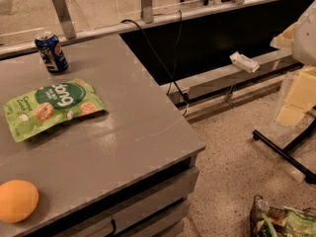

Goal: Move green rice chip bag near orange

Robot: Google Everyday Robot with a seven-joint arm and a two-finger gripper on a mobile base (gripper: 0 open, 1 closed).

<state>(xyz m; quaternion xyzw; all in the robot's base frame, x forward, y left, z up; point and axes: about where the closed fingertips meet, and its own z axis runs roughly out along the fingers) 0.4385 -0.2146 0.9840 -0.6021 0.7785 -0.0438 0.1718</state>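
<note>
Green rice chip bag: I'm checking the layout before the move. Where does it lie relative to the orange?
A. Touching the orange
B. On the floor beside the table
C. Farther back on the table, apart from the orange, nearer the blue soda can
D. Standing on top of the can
C: the green rice chip bag lies flat on the table, apart from the orange at the front edge and closer to the blue soda can; the gripper is partly in view.

Robot body, right edge of the view: two parts visible, the gripper fingers and a rounded off-white shell (307, 33). Smooth casing, pale grey in its shaded lower side, cut off by the frame border. Cannot tell which link of the arm it is. Surface detail too blurred to read. The gripper lies partly outside the view.
</note>
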